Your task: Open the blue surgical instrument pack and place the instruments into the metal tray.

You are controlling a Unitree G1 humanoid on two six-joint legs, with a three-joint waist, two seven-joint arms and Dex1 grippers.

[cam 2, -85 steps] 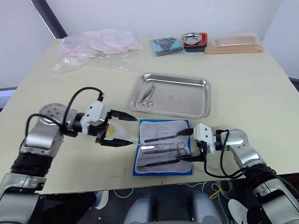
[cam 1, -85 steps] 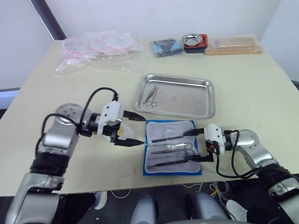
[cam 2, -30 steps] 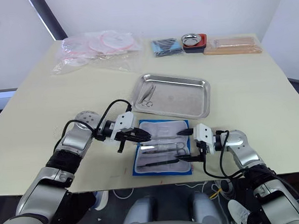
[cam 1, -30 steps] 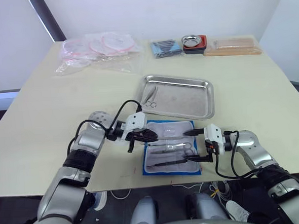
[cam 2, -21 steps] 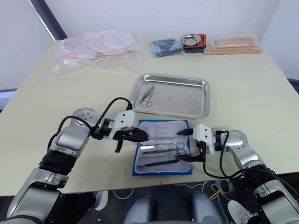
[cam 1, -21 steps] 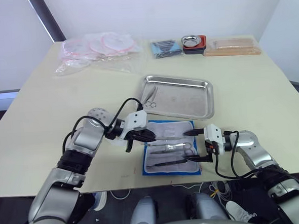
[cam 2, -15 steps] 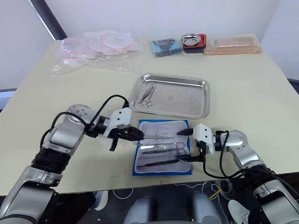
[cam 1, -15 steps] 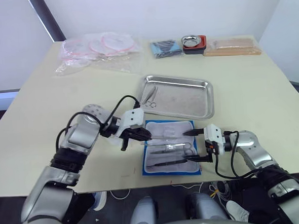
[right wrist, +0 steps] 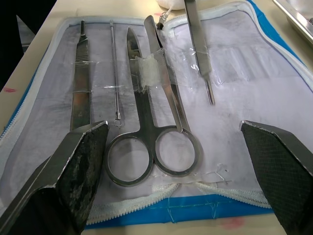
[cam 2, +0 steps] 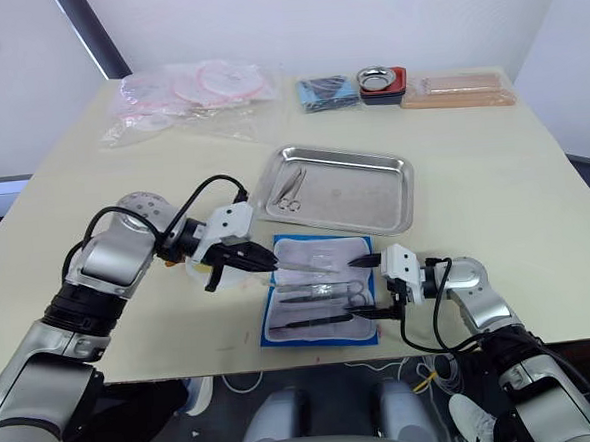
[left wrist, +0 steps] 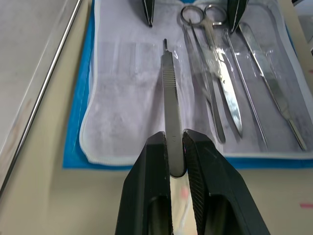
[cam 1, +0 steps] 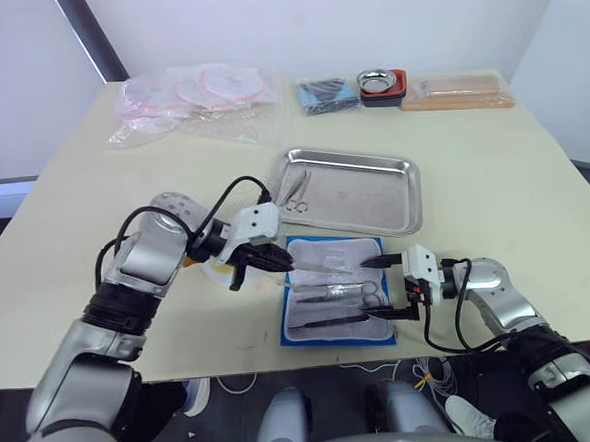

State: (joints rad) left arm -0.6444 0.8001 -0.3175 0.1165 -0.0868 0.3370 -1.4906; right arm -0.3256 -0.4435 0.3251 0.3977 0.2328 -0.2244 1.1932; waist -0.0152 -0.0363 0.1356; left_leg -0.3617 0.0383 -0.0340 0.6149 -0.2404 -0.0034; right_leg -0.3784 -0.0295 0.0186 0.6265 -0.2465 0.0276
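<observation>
Left end effector point(left wrist: 175, 147), clamped on a slim flat handle point(left wrist: 170, 107), is still at the left edge of the blue surgical instrument pack point(cam 1: 300, 333); the right end effector point(cam 1: 391, 287) stays spread at its edge. Next: carry it to the metal tray point(cam 1: 385, 210).

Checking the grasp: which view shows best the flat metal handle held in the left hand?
The left wrist view: its fingers pinch the ridged handle above the open pack. The eye views show it as a thin sliver; the right wrist view shows its far end.

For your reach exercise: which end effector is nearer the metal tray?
Left. The left end effector hangs just before the metal tray's near-left corner, shut on a flat handle; the right end effector is farther back, open.
</observation>
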